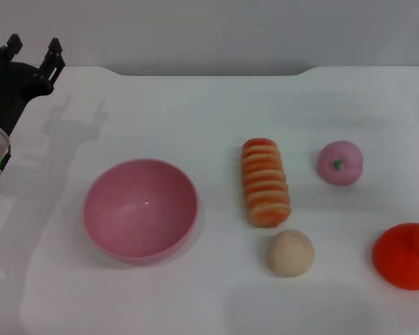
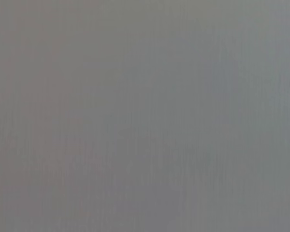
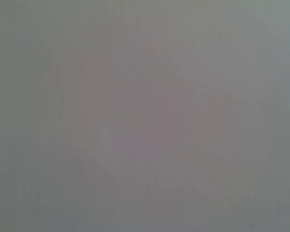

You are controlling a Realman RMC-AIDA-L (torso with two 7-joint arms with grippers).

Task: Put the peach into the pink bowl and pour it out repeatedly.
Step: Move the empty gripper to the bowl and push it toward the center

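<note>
The pink bowl (image 1: 140,209) stands upright and empty on the white table, left of centre in the head view. The peach (image 1: 340,162), small, pale pink with a green stem mark, lies on the table far to the bowl's right. My left gripper (image 1: 33,50) hangs at the far left back corner, well away from both, its fingers apart and holding nothing. The right gripper is out of view. Both wrist views show only a plain grey surface.
A striped orange-and-cream roll (image 1: 265,181) lies between bowl and peach. A beige ball (image 1: 290,252) sits in front of it. A larger orange-red fruit (image 1: 405,255) is at the right edge. The table's far edge (image 1: 209,70) runs along the back.
</note>
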